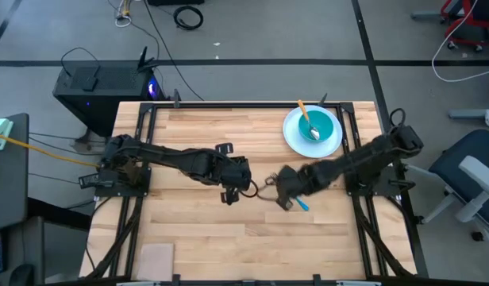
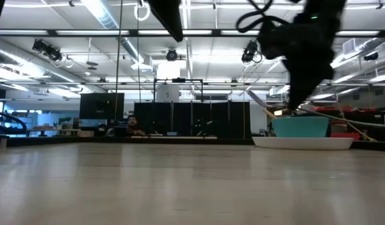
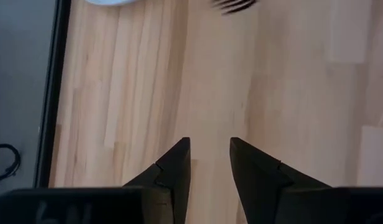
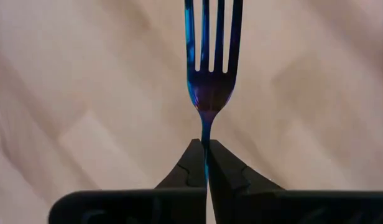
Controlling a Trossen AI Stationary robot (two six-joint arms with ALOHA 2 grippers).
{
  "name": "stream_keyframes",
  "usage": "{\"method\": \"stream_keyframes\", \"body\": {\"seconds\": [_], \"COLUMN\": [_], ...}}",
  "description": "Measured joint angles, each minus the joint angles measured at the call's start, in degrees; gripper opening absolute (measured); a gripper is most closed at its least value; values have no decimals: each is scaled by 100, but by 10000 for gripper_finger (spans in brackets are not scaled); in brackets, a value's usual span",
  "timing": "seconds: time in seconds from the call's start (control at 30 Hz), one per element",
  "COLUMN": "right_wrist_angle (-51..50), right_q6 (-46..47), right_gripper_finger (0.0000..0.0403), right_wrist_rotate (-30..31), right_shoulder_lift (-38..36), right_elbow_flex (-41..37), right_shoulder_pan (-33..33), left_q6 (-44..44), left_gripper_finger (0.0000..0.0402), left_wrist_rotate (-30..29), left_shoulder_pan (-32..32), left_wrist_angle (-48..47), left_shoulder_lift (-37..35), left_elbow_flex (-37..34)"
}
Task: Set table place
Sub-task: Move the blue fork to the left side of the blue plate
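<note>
Desk (image 1: 197, 230): wide wood-plank top, rigid and level, bearing the whole setting. Plate (image 1: 292, 141) at the far right corner, judged heavy and breakable; best taken by the rim. Bowl (image 1: 322, 121) seated on the plate, smooth-walled, likely slippery. Spoon (image 1: 307, 119) resting in the bowl, orange handle pointing outward. Fork (image 4: 209, 68): light, stiff, thin; pinched at the neck below the tines by the right gripper (image 4: 206, 152), fingers closed tight on it, near desk centre and above the wood. Left gripper (image 3: 209, 155) just beside, fingers narrowly parted, holding nothing. Right wrist view best shows the grasp; high view alone shows the blue handle (image 1: 302, 206); low view confirms bowl on plate.
</note>
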Motion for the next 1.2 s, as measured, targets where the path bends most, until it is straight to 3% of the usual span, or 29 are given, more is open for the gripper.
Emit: {"method": "stream_keyframes", "body": {"seconds": [0.2, 0.4, 0.63, 0.97, 1.2], "right_wrist_angle": [23, 523, 1451, 1651, 1692], "right_q6": [-870, -1121, -909, -508, -398], "right_gripper_finger": [3, 5, 3, 4, 8], "right_wrist_rotate": [-5, -194, -641, -748, -1029], "right_shoulder_lift": [-2, -4, -4, -3, 439], "right_elbow_flex": [442, 614, 616, 616, 620], "right_shoulder_pan": [-1026, -1934, -2811, -3884, -4394], "left_q6": [-347, -459, -583, -581, -578], "left_gripper_finger": [127, 129, 124, 132, 126], "left_wrist_rotate": [-51, -64, -62, -64, -64], "left_shoulder_pan": [-212, -448, -659, -766, -766], "left_wrist_angle": [-282, -438, -463, -497, -513], "left_shoulder_lift": [-234, -464, -594, -587, -585], "left_elbow_flex": [4, 2, 2, 2, 2]}}
